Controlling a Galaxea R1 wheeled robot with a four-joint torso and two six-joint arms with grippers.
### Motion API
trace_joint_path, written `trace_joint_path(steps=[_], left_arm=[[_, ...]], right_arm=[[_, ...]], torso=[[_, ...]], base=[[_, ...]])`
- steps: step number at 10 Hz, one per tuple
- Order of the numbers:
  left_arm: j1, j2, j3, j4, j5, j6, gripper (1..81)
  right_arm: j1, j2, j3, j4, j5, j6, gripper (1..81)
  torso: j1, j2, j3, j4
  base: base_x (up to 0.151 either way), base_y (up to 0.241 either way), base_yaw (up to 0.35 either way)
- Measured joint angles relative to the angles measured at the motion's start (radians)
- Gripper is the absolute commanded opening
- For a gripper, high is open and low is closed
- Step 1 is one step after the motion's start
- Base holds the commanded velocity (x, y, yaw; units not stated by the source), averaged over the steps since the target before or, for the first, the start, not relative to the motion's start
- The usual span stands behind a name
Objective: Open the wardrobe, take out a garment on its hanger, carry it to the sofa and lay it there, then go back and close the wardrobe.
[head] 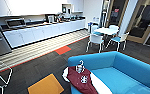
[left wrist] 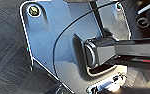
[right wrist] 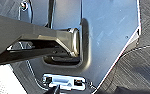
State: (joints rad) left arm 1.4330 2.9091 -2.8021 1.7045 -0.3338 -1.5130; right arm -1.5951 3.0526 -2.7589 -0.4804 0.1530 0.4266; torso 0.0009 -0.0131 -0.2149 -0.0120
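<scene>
The varsity jacket [head: 81, 80] lies draped over the near left armrest of the blue sofa [head: 131, 72], dark red body uppermost, one white sleeve trailing onto the seat cushion to its right. The white hanger [head: 80, 66] remains inside the collar — its curved hook stands up at the far end of the garment. The jacket's long axis runs from the hook, far, down toward the near right, so the collar points away from the robot and the hem toward it. The garment sits low and slightly right of centre in the head view; judged from that placement, the right arm is the nearer one, though only marginally.

Gripper state: cannot be determined for either arm. Both wrist views show the robot's dark plate and jointed bar above dark carpet, with no fingers distinguishable.

The laying step appears complete — the jacket rests on the sofa untouched by either arm. A white table with chairs [head: 106, 35] stands well beyond the sofa.
</scene>
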Motion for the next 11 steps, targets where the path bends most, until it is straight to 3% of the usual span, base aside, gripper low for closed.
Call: trace_joint_path(steps=[4, 11], left_arm=[[0.000, -0.004, 0.000, 0.020, 0.000, 0.000, 81.1], [0.000, 0.002, 0.000, 0.022, 0.001, 0.000, 81.1]], right_arm=[[0.010, 0.000, -0.001, 0.000, -0.039, 0.000, 81.1], [0.011, 0.003, -0.001, -0.002, -0.042, 0.000, 81.1]], torso=[[0.000, 0.000, 0.000, 0.000], [0.000, 0.000, 0.000, 0.000]], base=[[0.000, 0.000, 0.247], [0.000, 0.000, 0.286]])
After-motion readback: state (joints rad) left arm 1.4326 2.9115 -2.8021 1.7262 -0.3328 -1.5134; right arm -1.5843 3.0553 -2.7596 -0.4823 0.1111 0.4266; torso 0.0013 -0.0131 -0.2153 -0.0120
